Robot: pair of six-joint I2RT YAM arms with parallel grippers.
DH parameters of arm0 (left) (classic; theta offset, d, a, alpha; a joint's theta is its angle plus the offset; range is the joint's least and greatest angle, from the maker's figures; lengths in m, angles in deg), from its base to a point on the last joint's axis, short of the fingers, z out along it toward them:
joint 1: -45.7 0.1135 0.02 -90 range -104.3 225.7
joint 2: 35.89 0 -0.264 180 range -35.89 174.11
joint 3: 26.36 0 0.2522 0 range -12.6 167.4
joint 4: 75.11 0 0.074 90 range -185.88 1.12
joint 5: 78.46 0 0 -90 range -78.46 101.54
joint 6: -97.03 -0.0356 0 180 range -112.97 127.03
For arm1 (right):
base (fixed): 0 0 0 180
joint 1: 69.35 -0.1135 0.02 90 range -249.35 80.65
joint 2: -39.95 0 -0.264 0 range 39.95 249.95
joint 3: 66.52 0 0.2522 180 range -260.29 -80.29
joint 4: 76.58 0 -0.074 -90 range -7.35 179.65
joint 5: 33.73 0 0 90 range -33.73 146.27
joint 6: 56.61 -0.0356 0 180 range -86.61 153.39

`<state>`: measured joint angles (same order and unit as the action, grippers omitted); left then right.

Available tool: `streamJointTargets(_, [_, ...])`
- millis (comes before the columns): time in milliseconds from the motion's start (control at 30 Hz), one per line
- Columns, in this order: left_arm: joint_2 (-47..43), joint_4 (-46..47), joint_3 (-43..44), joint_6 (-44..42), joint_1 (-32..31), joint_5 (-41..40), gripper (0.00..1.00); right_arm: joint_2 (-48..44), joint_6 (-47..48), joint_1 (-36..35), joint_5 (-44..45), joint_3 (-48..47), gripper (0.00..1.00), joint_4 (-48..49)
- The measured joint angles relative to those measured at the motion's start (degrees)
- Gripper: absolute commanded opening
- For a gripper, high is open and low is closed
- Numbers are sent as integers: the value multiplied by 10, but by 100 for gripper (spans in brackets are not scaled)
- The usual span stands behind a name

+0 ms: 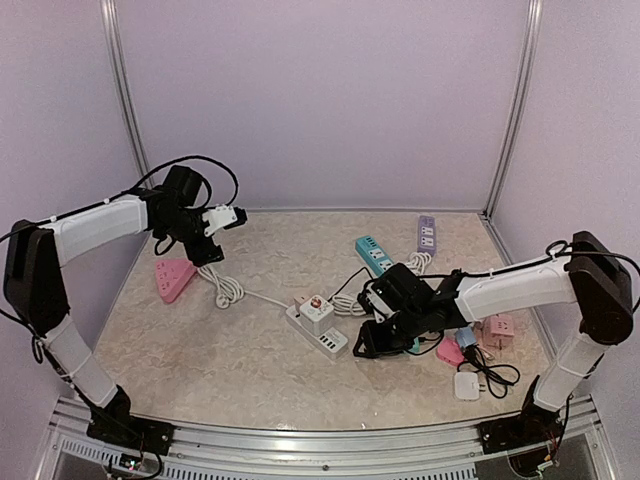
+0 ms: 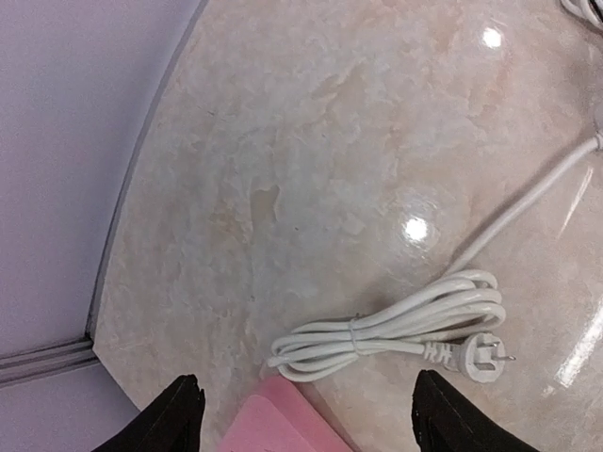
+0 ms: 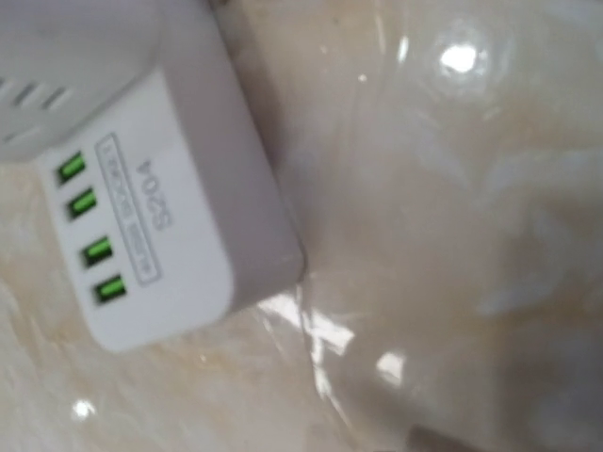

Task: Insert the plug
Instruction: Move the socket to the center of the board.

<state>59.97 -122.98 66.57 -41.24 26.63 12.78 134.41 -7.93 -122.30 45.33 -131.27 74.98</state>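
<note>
The white power strip (image 1: 318, 325) lies mid-table with a red-topped plug (image 1: 316, 304) standing on it. Its end with green USB ports fills the upper left of the right wrist view (image 3: 141, 235). My right gripper (image 1: 362, 347) hovers low just right of that end; its fingers do not show clearly, so I cannot tell its state. The strip's white cord (image 2: 396, 325) lies coiled, ending in a loose white plug (image 2: 480, 360). My left gripper (image 2: 311, 419) is open and empty above a pink triangular strip (image 2: 283, 419), with the coil just beyond it.
A teal strip (image 1: 374, 254) and a purple strip (image 1: 427, 234) lie at the back right. A pink strip (image 1: 497, 330), a pink plug (image 1: 450, 351), a white adapter (image 1: 467, 385) and black cable (image 1: 495, 372) crowd the right side under the right arm.
</note>
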Motion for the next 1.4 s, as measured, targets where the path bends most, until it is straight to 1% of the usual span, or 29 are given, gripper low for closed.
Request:
streamJointTargets(67, [-11,-7,-52,-1,-7,-2,72,11,-8,-3,-7,3,26,21])
streamJointTargets(167, [-4,-18,-130,-2,-21,-5,71,43,-22,-9,-20,3,25,63])
streamJointTargets(267, [4,-18,-165,1,-30,-14,70,67,-28,-10,-31,0,24,101])
streamJointTargets(367, [20,8,-167,7,-27,-35,70,88,-30,-10,-39,-16,23,116])
streamJointTargets(433, [49,28,-153,14,-24,-52,64,108,-29,-10,-43,-40,22,116])
streamJointTargets(533, [104,47,-111,23,-17,-71,65,148,-25,-10,-41,-89,22,117])
streamJointTargets(633, [166,66,-35,33,-8,-90,65,200,-18,-6,-39,-159,22,115])
streamJointTargets(800, [252,109,83,32,15,-130,66,305,10,16,-36,-316,24,89])
streamJointTargets(900, [285,131,129,23,32,-156,66,372,37,38,-27,-423,25,69])
streamJointTargets(933, [297,136,149,19,40,-163,66,385,44,46,-25,-445,26,65])
streamJointTargets(1033, [324,144,200,16,64,-174,70,424,67,68,-31,-518,27,35])
streamJointTargets(1100, [327,144,218,15,78,-174,73,445,87,78,-45,-566,29,10])
streamJointTargets(1167, [319,144,219,16,89,-169,76,451,105,85,-59,-588,33,-3])
streamJointTargets(1233, [308,142,212,18,93,-158,79,441,124,86,-76,-588,37,-8])
streamJointTargets(1300, [290,132,200,21,90,-143,82,422,138,83,-94,-576,41,-13])
streamJointTargets(1400, [256,108,191,28,83,-123,85,369,157,80,-120,-538,47,-18])
